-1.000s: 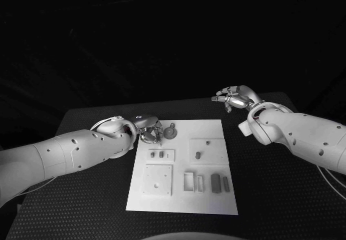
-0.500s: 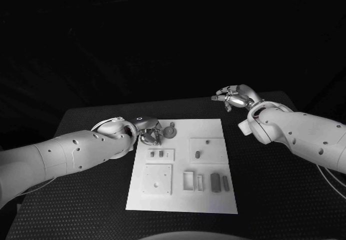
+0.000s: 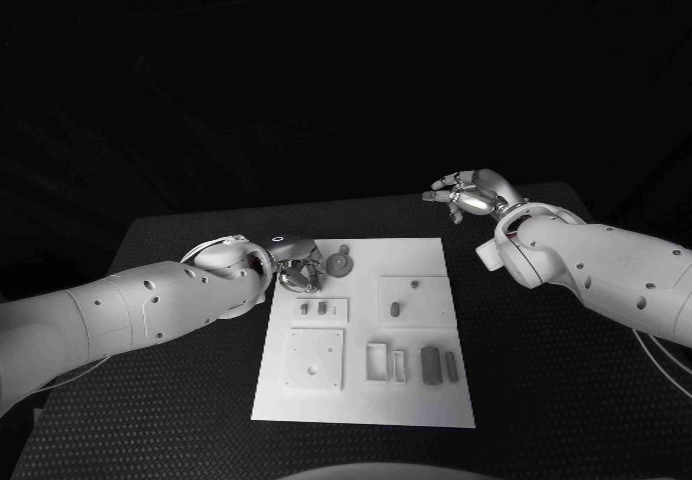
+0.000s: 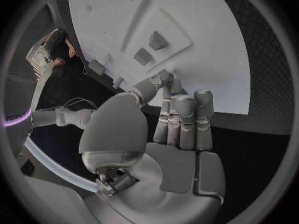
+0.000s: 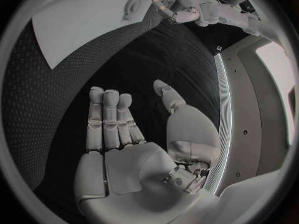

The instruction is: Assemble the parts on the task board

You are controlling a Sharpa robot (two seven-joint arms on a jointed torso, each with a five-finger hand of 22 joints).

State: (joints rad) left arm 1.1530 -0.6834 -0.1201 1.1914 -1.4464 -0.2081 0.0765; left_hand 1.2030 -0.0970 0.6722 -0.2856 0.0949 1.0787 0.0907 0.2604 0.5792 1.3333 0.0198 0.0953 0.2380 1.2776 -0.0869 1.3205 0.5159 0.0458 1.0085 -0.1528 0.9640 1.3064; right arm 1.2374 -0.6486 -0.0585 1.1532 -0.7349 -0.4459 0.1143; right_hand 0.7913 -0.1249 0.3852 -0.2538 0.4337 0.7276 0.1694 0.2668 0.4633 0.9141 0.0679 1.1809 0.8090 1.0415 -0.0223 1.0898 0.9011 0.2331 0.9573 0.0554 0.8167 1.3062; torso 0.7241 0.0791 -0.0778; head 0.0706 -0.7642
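Observation:
The white task board [image 3: 368,400] lies in the middle of the black table. At its far left corner my left hand [image 3: 299,269] has its fingers curled in beside a round grey part [image 3: 340,263] with a short stem, which lies flat on the board. In the left wrist view the fingers [image 4: 182,119] lie close together over the board's edge [image 4: 230,69], hiding the part. My right hand [image 3: 469,194] hovers beyond the board's far right corner and holds nothing. In the right wrist view its fingers [image 5: 109,119] are stretched out and the thumb is apart.
Raised white plates sit on the board: a slotted one [image 3: 322,311], one with small grey pieces [image 3: 415,300], and a square one [image 3: 315,360]. Two long grey parts [image 3: 430,366] [image 3: 451,368] lie beside a white frame [image 3: 378,362]. Black table shows right of the board [image 3: 548,380].
The left hand's fingers shifted very slightly beside the round part and came back. The right hand has not moved.

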